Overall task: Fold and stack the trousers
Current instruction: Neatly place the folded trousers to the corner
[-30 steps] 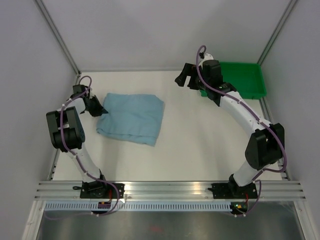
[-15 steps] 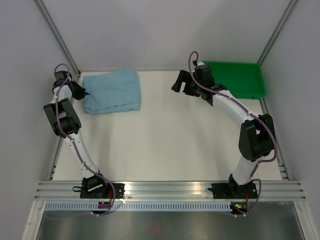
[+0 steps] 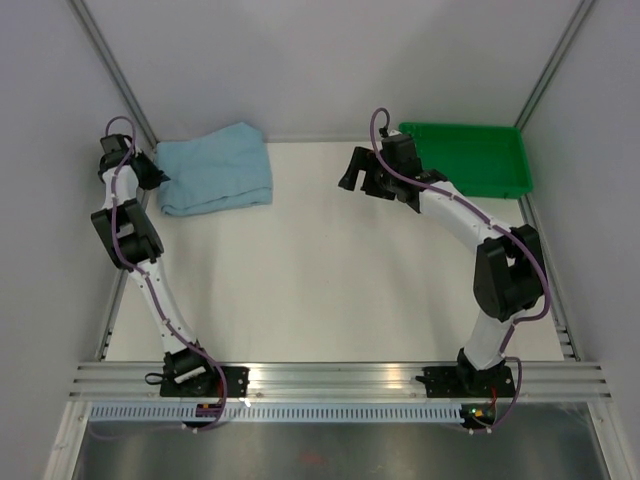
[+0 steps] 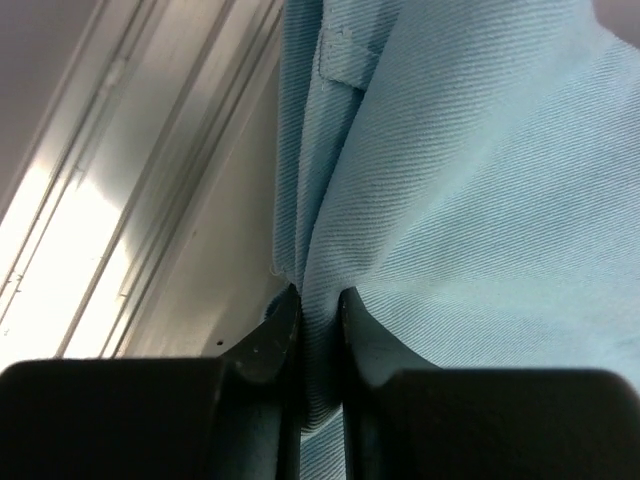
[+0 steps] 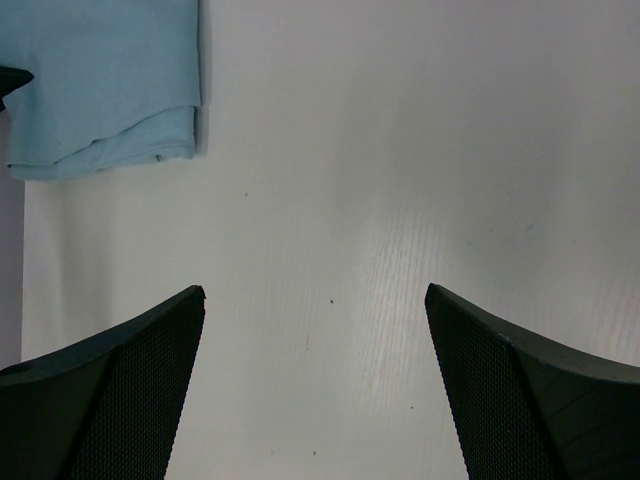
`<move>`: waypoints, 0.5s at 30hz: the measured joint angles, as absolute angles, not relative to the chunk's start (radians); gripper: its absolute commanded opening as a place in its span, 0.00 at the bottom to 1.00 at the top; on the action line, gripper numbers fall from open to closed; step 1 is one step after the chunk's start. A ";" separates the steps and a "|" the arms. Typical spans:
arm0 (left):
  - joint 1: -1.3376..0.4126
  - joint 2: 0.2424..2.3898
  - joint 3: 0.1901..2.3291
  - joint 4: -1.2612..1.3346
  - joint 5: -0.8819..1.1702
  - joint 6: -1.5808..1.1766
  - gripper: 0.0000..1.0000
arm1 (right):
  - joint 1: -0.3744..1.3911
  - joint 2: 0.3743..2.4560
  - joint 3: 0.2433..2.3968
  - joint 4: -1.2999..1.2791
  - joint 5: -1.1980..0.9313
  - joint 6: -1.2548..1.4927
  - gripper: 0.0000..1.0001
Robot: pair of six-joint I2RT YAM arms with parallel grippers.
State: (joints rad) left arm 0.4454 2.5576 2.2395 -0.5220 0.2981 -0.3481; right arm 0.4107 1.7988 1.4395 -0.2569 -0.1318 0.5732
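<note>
The light blue trousers (image 3: 215, 170) lie folded into a compact bundle at the table's far left corner. My left gripper (image 3: 152, 176) is at the bundle's left edge, shut on a fold of the cloth; in the left wrist view the trousers (image 4: 470, 180) fill the middle and right of the frame and a pinch of fabric sits between the black fingers (image 4: 268, 350) of the left gripper (image 4: 313, 298). My right gripper (image 3: 356, 172) hovers open over bare table near the back middle. In the right wrist view the right gripper (image 5: 315, 293) has nothing between its fingers, and the trousers (image 5: 100, 70) show at top left.
A green plastic tray (image 3: 480, 160) stands at the back right corner, just behind the right arm. Grey walls close the table on the left, back and right. An aluminium rail (image 4: 130, 200) runs along the left table edge beside the cloth.
My left gripper has dragged the folded trousers from the left middle of the table back into the far left corner. The right gripper shifted slightly left, still open.
</note>
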 measured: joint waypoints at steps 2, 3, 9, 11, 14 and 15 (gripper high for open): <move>0.446 2.559 2.250 -0.528 0.293 -0.305 0.29 | 0.411 1.804 1.440 -0.263 -0.132 0.574 0.98; 0.448 2.559 2.252 -0.529 0.288 -0.287 0.34 | 0.413 1.809 1.441 -0.267 -0.132 0.574 0.98; 0.468 2.559 2.252 -0.530 0.323 -0.227 0.61 | 0.425 1.842 1.452 -0.270 -0.141 0.572 0.98; 0.471 2.557 2.250 -0.531 0.328 -0.213 0.68 | 0.429 1.851 1.455 -0.270 -0.150 0.572 0.98; 0.472 2.534 2.222 -0.530 0.329 -0.200 0.72 | 0.431 1.856 1.455 -0.271 -0.161 0.567 0.98; 0.473 2.520 2.210 -0.531 0.329 -0.199 0.73 | 0.431 1.856 1.455 -0.271 -0.162 0.562 0.98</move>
State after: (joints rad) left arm 0.4728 2.5198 2.2105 -0.5308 0.3294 -0.1986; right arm 0.4309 1.8561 1.4551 -0.2710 -0.1616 0.5625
